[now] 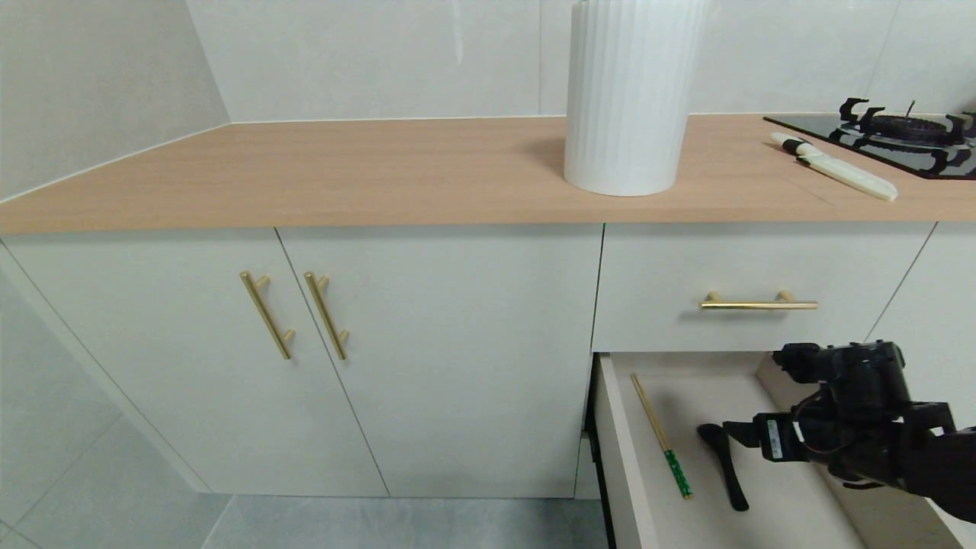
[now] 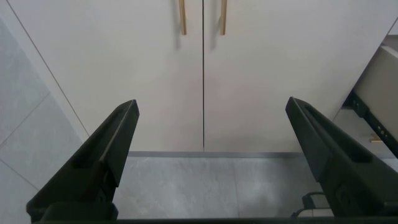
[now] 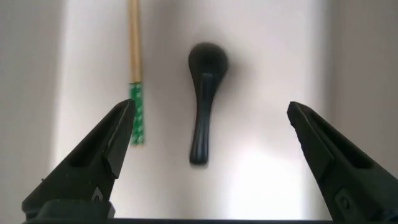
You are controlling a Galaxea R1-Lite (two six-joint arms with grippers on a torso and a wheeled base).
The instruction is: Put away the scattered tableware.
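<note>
A pair of wooden chopsticks (image 1: 662,438) with green-patterned ends lies in the open drawer (image 1: 614,450) at the lower right of the head view. The two sticks lie together on a slant near the drawer's left wall, green ends toward the lower edge of the frame. A black spoon (image 1: 724,465) lies flat to their right, near them but apart, with its bowl higher in the frame and its handle pointing down-frame. At the upper right, a cream-white knife (image 1: 833,166) with a dark band lies slanted on the wooden counter (image 1: 381,168).

The countertop (image 1: 343,168) looks matt wood-grain, drawer handle (image 1: 759,305) shiny metal, spoon (image 3: 202,118) smooth and dark, chopsticks (image 3: 134,56) wooden.
</note>
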